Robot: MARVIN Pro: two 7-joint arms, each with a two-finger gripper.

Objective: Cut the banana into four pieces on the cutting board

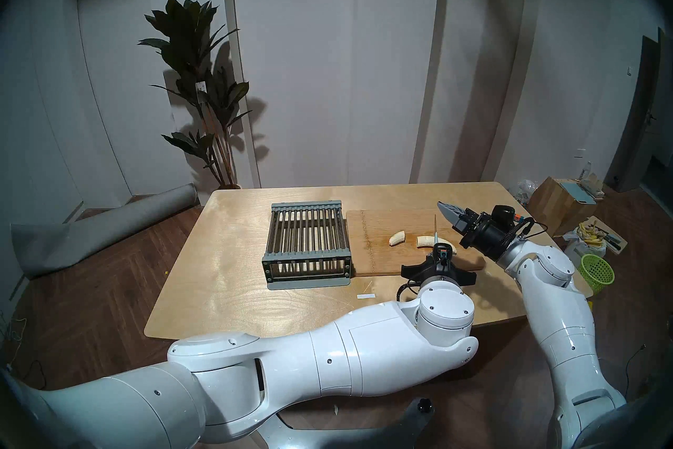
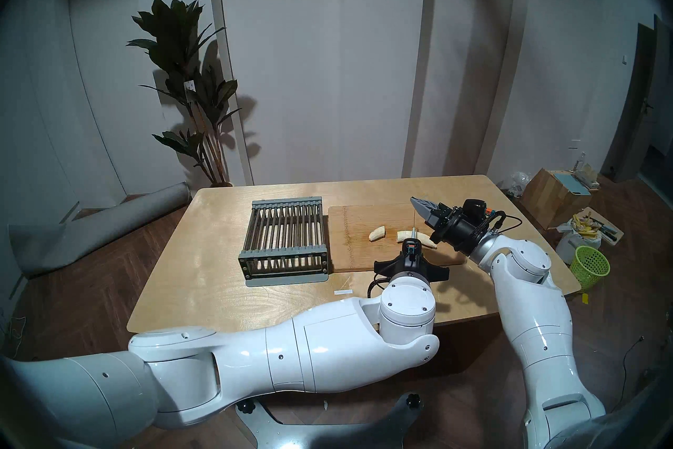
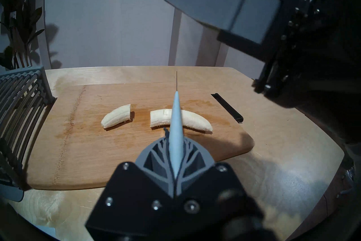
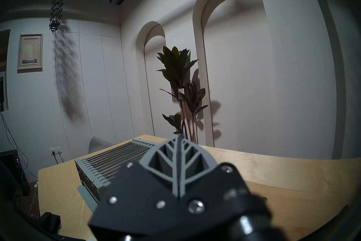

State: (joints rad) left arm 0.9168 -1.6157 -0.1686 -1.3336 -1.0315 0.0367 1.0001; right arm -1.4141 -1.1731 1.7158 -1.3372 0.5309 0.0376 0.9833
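Observation:
The banana lies in two pieces on the cutting board (image 3: pixel 93 146): a short left piece (image 3: pixel 117 118) and a longer right piece (image 3: pixel 192 121), also seen in the head view (image 1: pixel 397 238) (image 1: pixel 424 240). My left gripper (image 3: pixel 175 142) is shut on a knife with a pale blue handle (image 3: pixel 176 127). Its thin blade (image 3: pixel 176 82) is edge-on and reaches across the longer piece. Whether the blade touches the fruit I cannot tell. My right gripper (image 1: pixel 445 207) is shut and empty, raised over the board's far right part.
A grey metal slatted rack (image 1: pixel 307 244) stands on the table left of the board, touching its left edge. The board's dark slot handle (image 3: pixel 226 107) is at its right end. A green basket (image 1: pixel 597 269) and boxes sit on the floor to the right.

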